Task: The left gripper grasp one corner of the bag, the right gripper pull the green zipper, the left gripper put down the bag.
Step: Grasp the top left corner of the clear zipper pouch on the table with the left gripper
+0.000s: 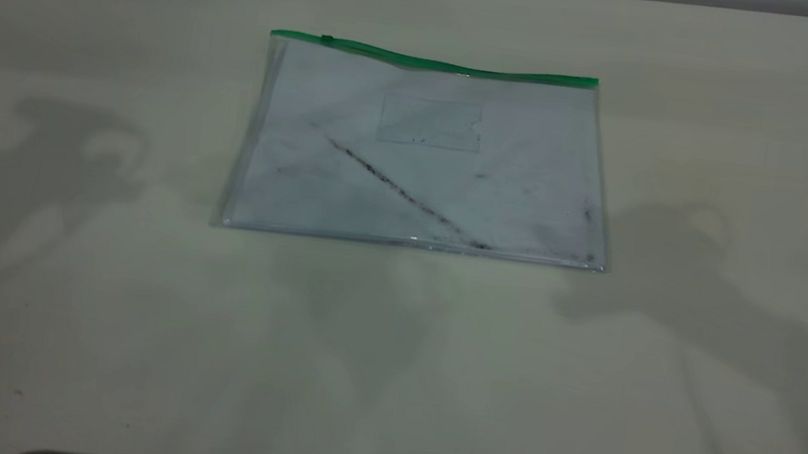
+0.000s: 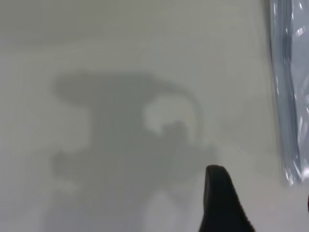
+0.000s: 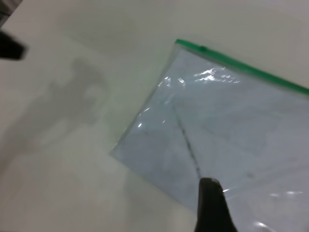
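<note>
No writing, label, brand, number or sign can be read anywhere in these views. The flat clear plastic bag with a green zipper strip (image 1: 421,152) carries only a dark diagonal scuff line (image 1: 408,195) and a blank small rectangular pocket (image 1: 430,122), neither bearing any lettering. The pale tabletop (image 1: 385,379) is plain and unmarked.
</note>
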You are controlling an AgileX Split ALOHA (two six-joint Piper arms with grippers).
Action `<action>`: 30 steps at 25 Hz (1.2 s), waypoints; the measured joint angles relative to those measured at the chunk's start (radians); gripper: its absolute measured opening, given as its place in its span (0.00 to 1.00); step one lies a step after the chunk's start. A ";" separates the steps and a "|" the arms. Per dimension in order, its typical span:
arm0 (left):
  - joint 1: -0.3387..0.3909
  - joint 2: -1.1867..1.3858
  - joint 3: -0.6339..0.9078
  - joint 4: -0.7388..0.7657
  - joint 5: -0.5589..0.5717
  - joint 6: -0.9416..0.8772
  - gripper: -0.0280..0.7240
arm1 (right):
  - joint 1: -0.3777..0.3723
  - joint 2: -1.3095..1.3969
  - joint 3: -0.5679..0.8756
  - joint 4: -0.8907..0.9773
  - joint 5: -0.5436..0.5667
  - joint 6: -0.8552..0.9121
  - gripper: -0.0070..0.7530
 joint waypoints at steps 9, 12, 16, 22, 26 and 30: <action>0.034 0.425 -0.481 -0.374 0.251 0.408 0.68 | 0.001 0.063 -0.019 0.010 0.009 -0.004 0.70; 0.064 0.524 -0.587 -0.478 0.307 0.512 0.68 | 0.001 0.063 -0.019 0.013 0.006 -0.004 0.70; 0.084 0.650 -0.720 -0.563 0.343 0.568 0.68 | 0.001 0.063 -0.020 0.013 0.002 -0.004 0.70; 0.074 0.813 -0.892 -0.645 0.434 0.600 0.68 | 0.001 0.063 -0.020 0.013 -0.015 -0.004 0.70; 0.071 0.866 -0.975 -0.687 0.464 0.602 0.68 | 0.001 0.064 -0.020 0.013 -0.016 -0.004 0.70; 0.068 0.888 -0.992 -0.699 0.454 0.604 0.68 | 0.001 0.064 -0.020 0.013 -0.016 -0.004 0.70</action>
